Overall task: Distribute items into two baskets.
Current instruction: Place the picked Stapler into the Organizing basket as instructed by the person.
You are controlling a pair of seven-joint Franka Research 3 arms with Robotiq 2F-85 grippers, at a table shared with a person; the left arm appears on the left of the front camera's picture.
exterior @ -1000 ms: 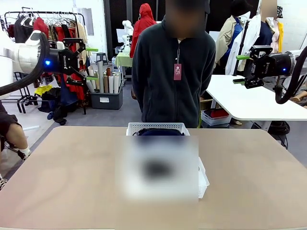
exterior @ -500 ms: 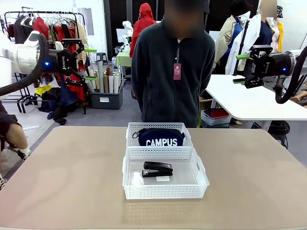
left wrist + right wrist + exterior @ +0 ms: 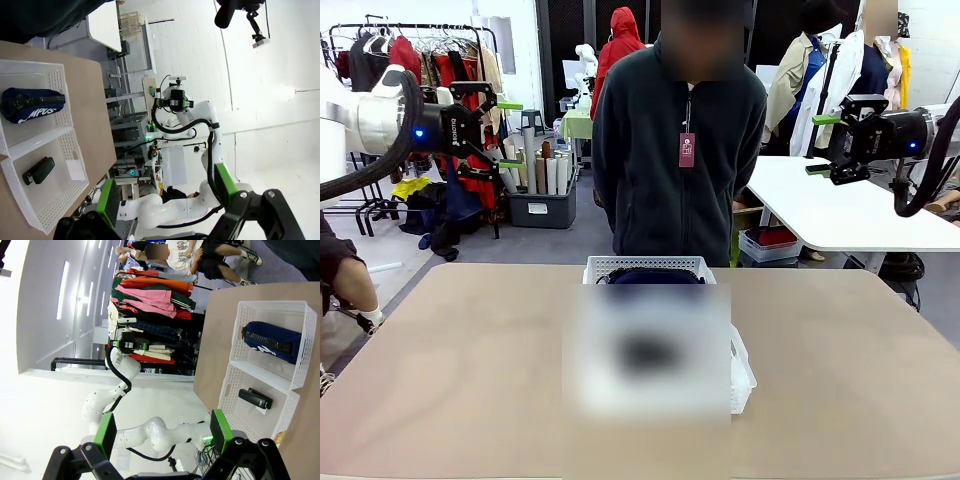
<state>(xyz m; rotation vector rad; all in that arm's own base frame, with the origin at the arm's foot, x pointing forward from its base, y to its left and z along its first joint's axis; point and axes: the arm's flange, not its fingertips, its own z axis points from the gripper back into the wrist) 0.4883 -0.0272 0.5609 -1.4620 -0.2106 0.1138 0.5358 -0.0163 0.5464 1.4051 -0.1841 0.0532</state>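
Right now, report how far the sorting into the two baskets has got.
Done: the navy pouch lies in one white basket and the black stapler in the other basket, one item each. In hand: nothing; the left claw and the right claw are both open, raised off to the sides. Left: apparently nothing; no loose item shows on the table.

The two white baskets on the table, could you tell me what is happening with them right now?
Nothing is being handled at the moment. The navy pouch lies in one basket and the black stapler in the other basket, the two trays set end to end. Both robot arms are raised away from the table, the left hand and right hand open and empty. The person stands at the far side.
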